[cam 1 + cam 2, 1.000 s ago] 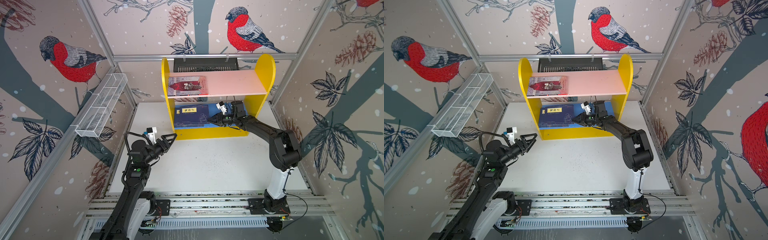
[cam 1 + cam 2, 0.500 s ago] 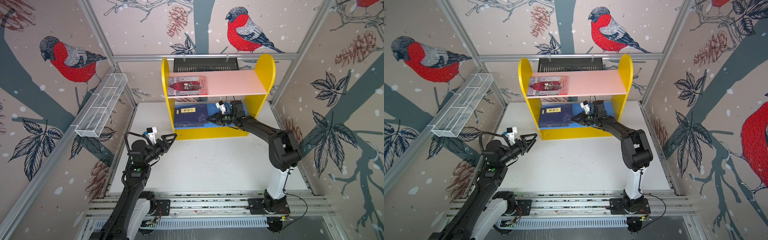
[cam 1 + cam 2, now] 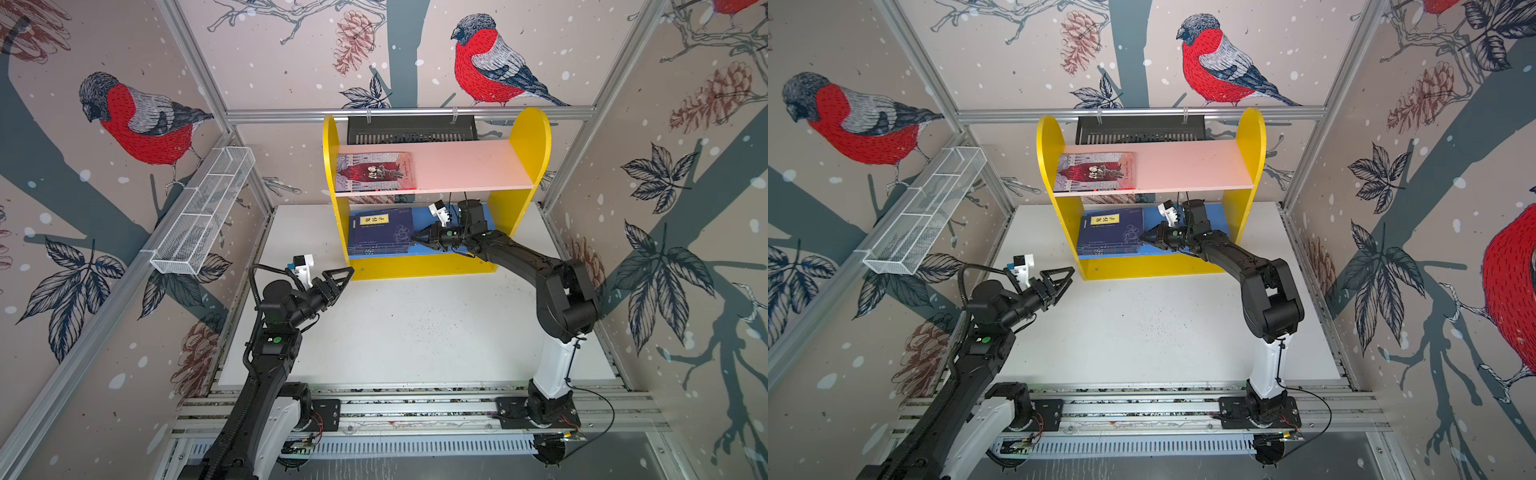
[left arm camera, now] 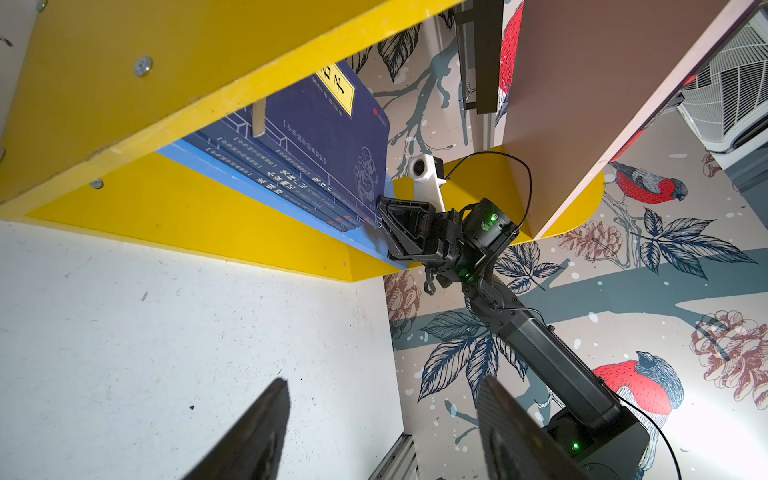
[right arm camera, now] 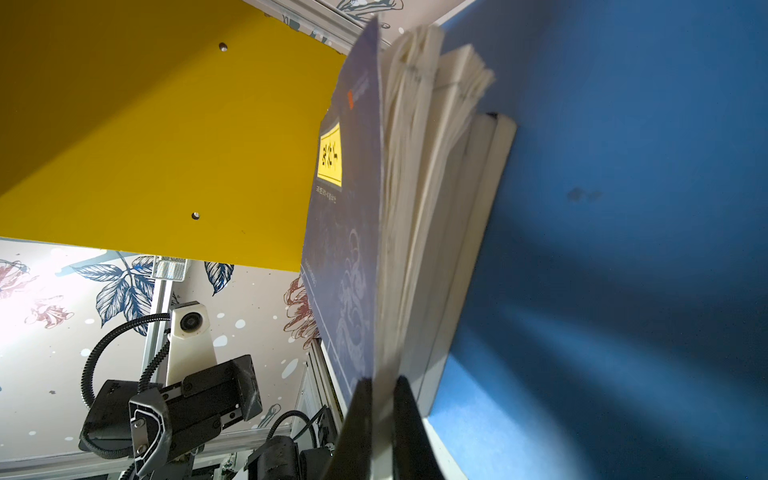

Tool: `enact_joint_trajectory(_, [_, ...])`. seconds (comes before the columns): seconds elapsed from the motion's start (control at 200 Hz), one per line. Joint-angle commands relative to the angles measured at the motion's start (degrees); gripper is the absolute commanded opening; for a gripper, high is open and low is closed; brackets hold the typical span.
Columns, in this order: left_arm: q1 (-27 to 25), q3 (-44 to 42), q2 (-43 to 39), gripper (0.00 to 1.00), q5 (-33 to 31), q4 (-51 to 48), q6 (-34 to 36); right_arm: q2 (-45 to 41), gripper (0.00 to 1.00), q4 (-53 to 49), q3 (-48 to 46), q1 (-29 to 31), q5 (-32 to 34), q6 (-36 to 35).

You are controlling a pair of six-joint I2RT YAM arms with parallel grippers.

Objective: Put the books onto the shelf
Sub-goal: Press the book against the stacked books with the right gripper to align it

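The shelf (image 3: 530,137) (image 3: 1050,141) stands at the back of the white table. A grey-lilac book (image 3: 374,172) (image 3: 1094,172) lies on its pink upper board (image 3: 469,166). Several navy books (image 3: 380,230) (image 3: 1111,232) lie stacked on the blue lower board (image 5: 623,208). My right gripper (image 3: 415,237) (image 3: 1144,237) (image 5: 380,380) reaches into the lower tier, shut on the near right corner of the top navy book (image 5: 345,232), whose cover and pages fan up. My left gripper (image 3: 349,272) (image 3: 1071,272) (image 4: 383,380) hovers open and empty just left of the shelf's front corner.
A white wire basket (image 3: 203,216) hangs on the left wall. A black slotted tray (image 3: 411,129) hangs behind the shelf. The white tabletop (image 3: 415,332) stretches between both arms, with a metal rail (image 3: 415,409) along its front edge.
The right jaws have closed onto the top navy book's corner. The left arm has stayed where it was.
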Motion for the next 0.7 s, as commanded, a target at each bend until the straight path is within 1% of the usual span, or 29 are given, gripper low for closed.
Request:
enact_joint_trajectory(0.0, [0.08, -0.10, -0.18, 0.72, 0.42, 2.51, -0.32, 0.22, 0.03, 0.30, 0.81, 0.33, 0.80, -0.94])
enact_joint_trajectory(0.695, [0.00, -0.17, -0.53, 0.72, 0.42, 2.47, -0.37, 1.31, 0.03, -1.17, 2.92, 1.67, 1.28, -1.64])
